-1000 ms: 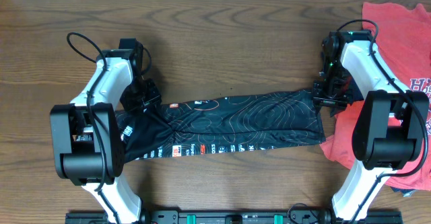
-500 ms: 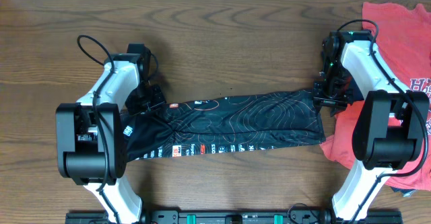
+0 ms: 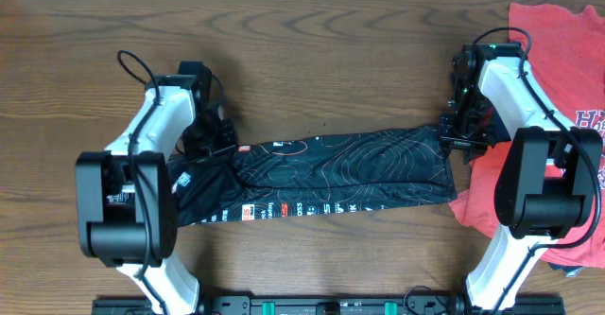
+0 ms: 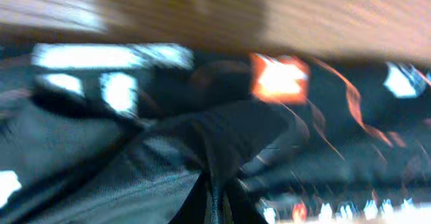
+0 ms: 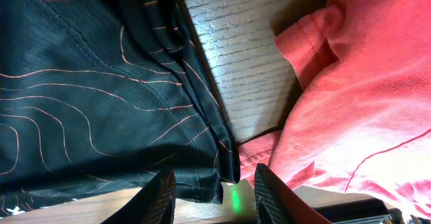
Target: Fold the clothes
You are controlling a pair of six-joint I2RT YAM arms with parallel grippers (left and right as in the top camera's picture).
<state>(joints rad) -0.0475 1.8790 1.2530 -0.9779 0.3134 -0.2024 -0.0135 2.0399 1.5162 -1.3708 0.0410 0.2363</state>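
Your right gripper (image 5: pixel 214 198) has its jaws spread. In the right wrist view both fingers (image 5: pixel 160 196) show at the bottom edge with a clear gap between them. The hem corner of the black jersey (image 3: pixel 350 173) hangs in that gap, and neither finger is pressed onto it. A green light glows between the fingers, just past the hem.

Just right of that corner is a strip of bare table (image 3: pixel 331 50), then the red T-shirt (image 3: pixel 558 41). A folded sleeve of the T-shirt lies close to the jersey's edge. I can't say if the two fabrics touch at the bottom of the wrist view.

Your left gripper (image 3: pixel 216 143): the jaws are shut. The left wrist view is heavily motion-blurred. It shows only the fingertips at the bottom edge, dark fabric bunched into a ridge close to the lens, white logo patches, an orange patch and wood grain at the top. From overhead, the gripper sits low over the jersey's left end, at the upper edge of the cloth. Contact is hidden by the wrist.

The jersey lies as a long, narrow band across the middle of the table, running from the left arm to the right arm. Its left end is rumpled and partly under the left arm. Its right end is flat, stopping just beside the T-shirt. White lettering runs along its near edge.
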